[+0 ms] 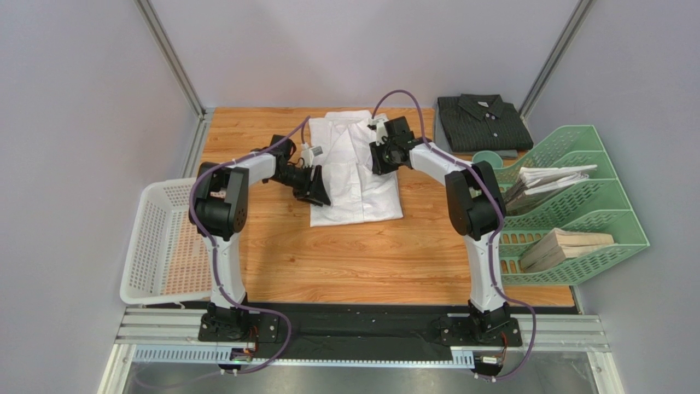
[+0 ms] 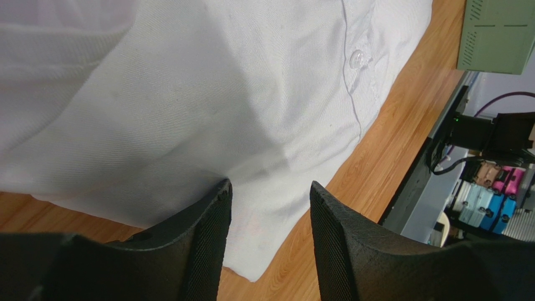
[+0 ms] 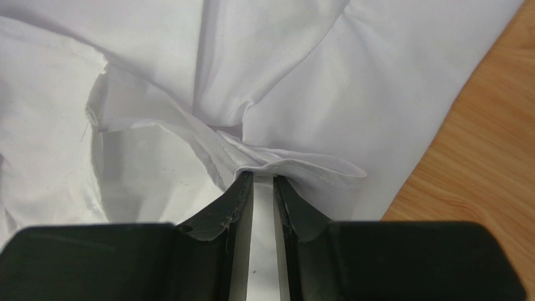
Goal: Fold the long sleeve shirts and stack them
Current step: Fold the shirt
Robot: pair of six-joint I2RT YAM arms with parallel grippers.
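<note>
Top view: the white shirt [image 1: 358,176] lies flat at the middle of the counter [image 1: 345,263], collar toward the top of the frame, folded to a rough rectangle. The left tool [image 1: 317,189] sits at the shirt's left edge, low over the cloth. The right tool [image 1: 380,156] is over the shirt's upper right part, near the button strip. From here I cannot tell how wide either one stands. The dark shirt [image 1: 483,123] lies folded in the upper right corner of the counter, well apart from both tools. A white basket [image 1: 164,242] hangs off the left edge and a green rack [image 1: 579,222] stands on the right.

Left wrist view: the left tool [image 2: 269,213] stands about half open, its two black fingers [image 2: 210,241] apart with nothing gripped between them. They hang just above the white shirt's [image 2: 188,106] lower corner, where the cloth ends on bare counter [image 2: 389,150]. The cloth is smooth here, with one button [image 2: 356,59] on the strip at upper right.

Right wrist view: the right tool [image 3: 262,179] is nearly closed, with only a narrow slit between the fingers [image 3: 233,204]. A stitched edge of the white shirt [image 3: 389,75] lies at their tips, not yet pinched. The cloth bunches and creases toward that point. Bare counter [image 3: 483,144] shows at the right.
</note>
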